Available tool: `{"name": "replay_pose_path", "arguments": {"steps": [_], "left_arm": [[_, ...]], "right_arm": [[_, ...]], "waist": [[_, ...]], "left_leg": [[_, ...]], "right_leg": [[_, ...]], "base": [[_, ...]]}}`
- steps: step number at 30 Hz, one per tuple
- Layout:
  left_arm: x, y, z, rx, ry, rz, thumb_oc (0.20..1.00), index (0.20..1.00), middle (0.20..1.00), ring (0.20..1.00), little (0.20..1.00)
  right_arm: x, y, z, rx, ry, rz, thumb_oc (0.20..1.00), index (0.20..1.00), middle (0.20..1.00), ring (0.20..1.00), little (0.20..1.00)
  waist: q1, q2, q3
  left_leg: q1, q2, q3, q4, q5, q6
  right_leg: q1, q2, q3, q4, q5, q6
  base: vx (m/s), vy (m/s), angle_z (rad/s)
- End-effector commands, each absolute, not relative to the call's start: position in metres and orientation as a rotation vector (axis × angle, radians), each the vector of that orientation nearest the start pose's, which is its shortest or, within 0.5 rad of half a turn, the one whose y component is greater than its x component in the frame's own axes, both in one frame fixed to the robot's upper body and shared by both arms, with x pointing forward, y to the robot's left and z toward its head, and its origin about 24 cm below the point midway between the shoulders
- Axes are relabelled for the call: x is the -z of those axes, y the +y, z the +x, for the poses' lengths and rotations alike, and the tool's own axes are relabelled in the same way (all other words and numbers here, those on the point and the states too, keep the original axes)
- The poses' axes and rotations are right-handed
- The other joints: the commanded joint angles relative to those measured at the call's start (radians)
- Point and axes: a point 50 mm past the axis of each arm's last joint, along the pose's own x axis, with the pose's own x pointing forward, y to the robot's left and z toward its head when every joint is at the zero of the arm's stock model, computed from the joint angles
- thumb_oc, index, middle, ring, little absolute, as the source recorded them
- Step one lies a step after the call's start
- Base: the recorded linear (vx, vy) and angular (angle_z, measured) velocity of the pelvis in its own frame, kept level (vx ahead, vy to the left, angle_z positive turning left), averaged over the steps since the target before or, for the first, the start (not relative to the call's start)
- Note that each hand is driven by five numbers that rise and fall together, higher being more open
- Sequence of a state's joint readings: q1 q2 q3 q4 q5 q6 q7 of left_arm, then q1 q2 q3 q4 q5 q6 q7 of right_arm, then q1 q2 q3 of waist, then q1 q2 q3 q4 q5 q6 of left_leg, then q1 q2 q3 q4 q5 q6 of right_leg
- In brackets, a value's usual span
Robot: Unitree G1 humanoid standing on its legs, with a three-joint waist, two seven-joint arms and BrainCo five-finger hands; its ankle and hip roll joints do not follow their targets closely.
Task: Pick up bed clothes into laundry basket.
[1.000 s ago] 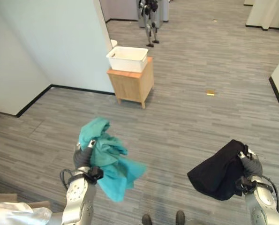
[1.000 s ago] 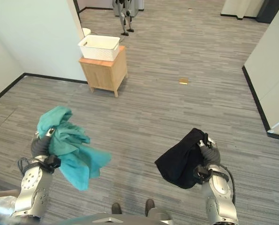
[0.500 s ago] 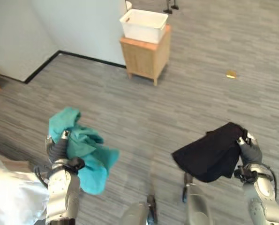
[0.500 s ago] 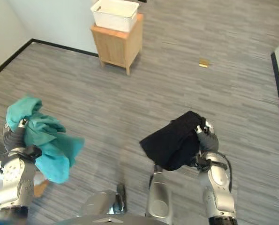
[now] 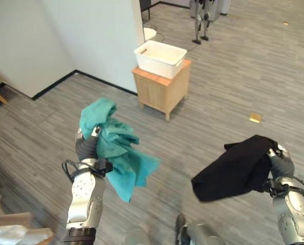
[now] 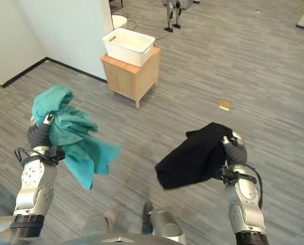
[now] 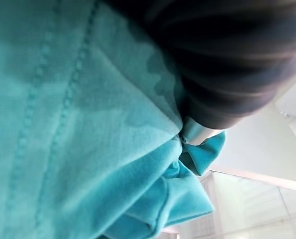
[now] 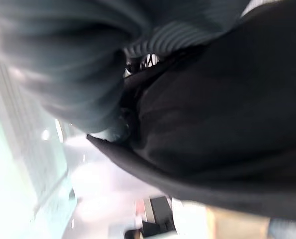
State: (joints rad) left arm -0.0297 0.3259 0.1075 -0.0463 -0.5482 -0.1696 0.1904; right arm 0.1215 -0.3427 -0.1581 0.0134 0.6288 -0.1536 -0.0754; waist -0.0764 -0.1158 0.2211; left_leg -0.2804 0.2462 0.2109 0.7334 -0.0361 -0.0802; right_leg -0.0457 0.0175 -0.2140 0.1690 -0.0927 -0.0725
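Ahead of both raised hands, well apart from them across grey plank flooring [image 5: 228, 97], a white laundry basket [image 5: 160, 58] waits on a small wooden cabinet [image 5: 163, 90] at the corner of a pale wall [image 5: 90, 35]. Clutched high in the left hand [image 5: 86, 148], a teal garment [image 5: 116, 150] bunches above the fingers and spills down beside the forearm, its loose end hanging free of the floor. The left wrist view shows teal folds [image 7: 78, 129] pressed tight against the dark ribbed cover, consistent with fingers curled into the fabric. Off to the other side, the right hand [image 6: 234, 153] grips a black garment [image 6: 195, 155] at one edge, so the bulk drapes inward and below the wrist; its wrist view shows black cloth [image 8: 222, 114] wrapped close around the hand. Each piece appears to be carried up and away from the body so that nothing drags or tangles underfoot on the way over. Neither garment is in the basket yet, and judging by the gap, the carry is unfinished, with the drop to come. Beyond the basket, a second humanoid [image 5: 202, 15] stands in the distance, and a small yellow scrap [image 5: 255, 118] lies on the floor ahead of the right hand.
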Motion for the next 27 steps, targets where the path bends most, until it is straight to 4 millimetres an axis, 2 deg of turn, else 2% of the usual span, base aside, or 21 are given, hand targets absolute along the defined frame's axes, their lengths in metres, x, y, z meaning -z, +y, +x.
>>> {"name": "replay_pose_path", "arguments": {"steps": [1,2,3,4,5,6,8,9,12,13,14,15,16,17,20,21,23,24,25,26,27], "left_arm": [[-0.115,0.245,0.260,-0.226,-0.378,-0.235,0.200,0.200,0.200,0.200,0.200],[-0.115,0.244,0.260,-0.225,-0.377,-0.235,0.200,0.200,0.200,0.200,0.200],[-0.111,0.245,0.259,-0.236,-0.362,-0.234,0.200,0.200,0.200,0.200,0.200],[-0.111,0.245,0.259,-0.236,-0.362,-0.234,0.200,0.200,0.200,0.200,0.200],[-0.110,0.247,0.258,-0.248,-0.360,-0.239,0.200,0.200,0.200,0.200,0.200],[-0.108,0.249,0.256,-0.265,-0.355,-0.237,0.200,0.200,0.200,0.200,0.200],[-0.105,0.251,0.255,-0.278,-0.349,-0.233,0.200,0.200,0.200,0.200,0.200],[-0.104,0.257,0.253,-0.314,-0.349,-0.222,0.200,0.200,0.200,0.200,0.200],[-0.101,0.264,0.246,-0.355,-0.346,-0.222,0.200,0.200,0.200,0.200,0.200],[-0.100,0.272,0.237,-0.393,-0.351,-0.223,0.200,0.200,0.200,0.200,0.200],[-0.100,0.272,0.237,-0.394,-0.351,-0.222,0.200,0.200,0.200,0.200,0.200],[-0.099,0.275,0.234,-0.410,-0.351,-0.220,0.200,0.200,0.200,0.200,0.200],[-0.099,0.280,0.231,-0.427,-0.350,-0.207,0.200,0.200,0.200,0.200,0.200],[-0.099,0.281,0.230,-0.429,-0.350,-0.200,0.200,0.200,0.200,0.200,0.200],[-0.109,0.286,0.229,-0.420,-0.373,-0.131,0.200,0.200,0.200,0.200,0.200],[-0.111,0.285,0.230,-0.411,-0.374,-0.122,0.200,0.200,0.200,0.200,0.200],[-0.114,0.283,0.235,-0.406,-0.380,-0.112,0.200,0.200,0.200,0.200,0.200],[-0.118,0.282,0.238,-0.401,-0.394,-0.107,0.200,0.200,0.200,0.200,0.200],[-0.121,0.281,0.240,-0.398,-0.398,-0.096,0.200,0.200,0.200,0.200,0.200],[-0.124,0.278,0.243,-0.382,-0.405,-0.086,0.200,0.200,0.200,0.200,0.200],[-0.126,0.275,0.246,-0.364,-0.412,-0.086,0.200,0.200,0.200,0.200,0.200]], "right_arm": [[-0.085,-0.281,0.219,0.292,-0.263,0.211,0.200,0.200,0.200,0.200,0.200],[-0.084,-0.281,0.219,0.293,-0.262,0.210,0.200,0.200,0.200,0.200,0.200],[-0.079,-0.279,0.218,0.286,-0.233,0.202,0.200,0.200,0.200,0.200,0.200],[-0.079,-0.279,0.218,0.286,-0.234,0.201,0.200,0.200,0.200,0.200,0.200],[-0.077,-0.279,0.217,0.288,-0.224,0.200,0.200,0.200,0.200,0.200,0.200],[-0.073,-0.280,0.213,0.294,-0.209,0.197,0.200,0.200,0.200,0.200,0.200],[-0.073,-0.281,0.212,0.296,-0.210,0.191,0.200,0.200,0.200,0.200,0.200],[-0.073,-0.283,0.211,0.302,-0.208,0.167,0.200,0.200,0.200,0.200,0.200],[-0.069,-0.282,0.212,0.312,-0.199,0.197,0.200,0.200,0.200,0.200,0.200],[-0.065,-0.278,0.214,0.304,-0.190,0.244,0.200,0.200,0.200,0.200,0.200],[-0.065,-0.278,0.214,0.304,-0.190,0.244,0.200,0.200,0.200,0.200,0.200],[-0.062,-0.276,0.214,0.304,-0.181,0.258,0.200,0.200,0.200,0.200,0.200],[-0.061,-0.275,0.216,0.294,-0.173,0.258,0.200,0.200,0.200,0.200,0.200],[-0.061,-0.274,0.216,0.297,-0.175,0.264,0.200,0.200,0.200,0.200,0.200],[-0.064,-0.268,0.219,0.276,-0.196,0.287,0.200,0.200,0.200,0.200,0.200],[-0.065,-0.267,0.219,0.269,-0.191,0.266,0.200,0.200,0.200,0.200,0.200],[-0.069,-0.264,0.222,0.257,-0.208,0.258,0.200,0.200,0.200,0.200,0.200],[-0.072,-0.262,0.224,0.249,-0.221,0.263,0.200,0.200,0.200,0.200,0.200],[-0.072,-0.258,0.225,0.239,-0.226,0.266,0.200,0.200,0.200,0.200,0.200],[-0.073,-0.255,0.226,0.232,-0.226,0.267,0.200,0.200,0.200,0.200,0.200],[-0.072,-0.253,0.225,0.221,-0.223,0.264,0.200,0.200,0.200,0.200,0.200]], "waist": [[0.016,0.052,0.022],[0.017,0.050,0.020],[0.034,0.062,0.027],[0.033,0.062,0.026],[0.037,0.076,0.026],[0.025,0.090,0.015],[0.029,0.090,0.015],[0.041,0.093,0.008],[0.059,0.096,-0.009],[0.077,0.092,-0.033],[0.079,0.094,-0.033],[0.089,0.089,-0.046],[0.095,0.074,-0.055],[0.097,0.071,-0.065],[0.106,0.045,-0.082],[0.102,0.041,-0.077],[0.094,0.045,-0.061],[0.081,0.057,-0.039],[0.063,0.063,-0.016],[0.049,0.080,0.002],[0.026,0.095,0.021]], "left_leg": [[0.028,0.018,0.073,-0.317,0.120,-0.030],[0.032,0.015,0.075,-0.324,0.124,-0.030],[0.014,-0.038,0.039,-0.418,0.165,-0.031],[0.014,-0.039,0.039,-0.426,0.172,-0.029],[0.002,-0.059,0.024,-0.508,0.215,-0.037],[0.036,-0.067,0.072,-0.632,0.252,-0.038],[0.031,-0.059,0.093,-0.670,0.277,-0.045],[0.017,-0.050,0.081,-0.713,0.284,-0.051],[0.026,-0.038,0.070,-0.727,0.304,-0.060],[0.030,-0.035,0.057,-0.675,0.292,-0.056],[0.028,-0.030,0.060,-0.673,0.292,-0.055],[0.019,-0.024,0.054,-0.646,0.285,-0.056],[0.006,-0.031,0.044,-0.584,0.247,-0.042],[0.001,-0.025,0.046,-0.551,0.237,-0.036],[0.022,-0.066,0.080,-0.522,0.148,0.016],[0.043,-0.094,0.082,-0.525,0.117,0.036],[0.081,-0.146,0.089,-0.550,0.074,0.084],[0.109,-0.157,0.081,-0.561,0.061,0.101],[0.140,-0.166,0.087,-0.567,0.041,0.113],[0.174,-0.161,0.081,-0.590,0.032,0.123],[0.217,-0.160,0.067,-0.618,0.025,0.124]], "right_leg": [[0.100,-0.079,-0.004,-0.107,-0.006,0.101],[0.101,-0.082,-0.004,-0.108,-0.006,0.102],[0.135,-0.065,0.016,-0.112,-0.021,0.101],[0.133,-0.065,0.015,-0.114,-0.017,0.100],[0.152,-0.051,0.026,-0.125,-0.029,0.102],[0.187,-0.033,0.028,-0.134,-0.048,0.103],[0.202,-0.035,0.040,-0.141,-0.054,0.104],[0.242,-0.036,0.059,-0.142,-0.072,0.112],[0.297,-0.048,0.091,-0.146,-0.098,0.125],[0.347,-0.075,0.120,-0.144,-0.130,0.136],[0.345,-0.073,0.123,-0.146,-0.127,0.136],[0.365,-0.095,0.129,-0.146,-0.132,0.145],[0.380,-0.124,0.135,-0.137,-0.136,0.155],[0.374,-0.143,0.135,-0.121,-0.113,0.165],[0.321,-0.206,0.155,0.011,-0.001,0.212],[0.286,-0.222,0.158,0.093,0.058,0.222],[0.186,-0.230,0.192,0.295,0.231,0.234],[0.119,-0.227,0.192,0.396,0.269,0.234],[0.084,-0.234,0.185,0.458,0.293,0.234],[0.013,-0.214,0.182,0.521,0.262,0.228],[-0.072,-0.180,0.188,0.569,0.206,0.220]], "base": [[0.36,-0.032,-0.03],[0.49,-0.006,-0.01],[0.23,0.004,0.04],[0.38,0.028,0.00],[0.40,0.067,-0.39],[0.51,0.085,-0.37],[0.38,0.066,-0.47],[0.29,0.052,-0.53],[0.51,0.124,-0.36],[0.55,0.160,-0.85],[0.52,0.178,-0.82],[0.35,0.137,-0.90],[0.50,0.187,-0.73],[0.48,0.201,-0.75],[0.44,0.264,-0.34],[0.38,0.300,0.10],[0.31,0.339,-0.07],[0.28,0.378,0.20],[0.26,0.338,0.52],[0.34,0.310,0.43],[0.56,0.260,0.25]]}}
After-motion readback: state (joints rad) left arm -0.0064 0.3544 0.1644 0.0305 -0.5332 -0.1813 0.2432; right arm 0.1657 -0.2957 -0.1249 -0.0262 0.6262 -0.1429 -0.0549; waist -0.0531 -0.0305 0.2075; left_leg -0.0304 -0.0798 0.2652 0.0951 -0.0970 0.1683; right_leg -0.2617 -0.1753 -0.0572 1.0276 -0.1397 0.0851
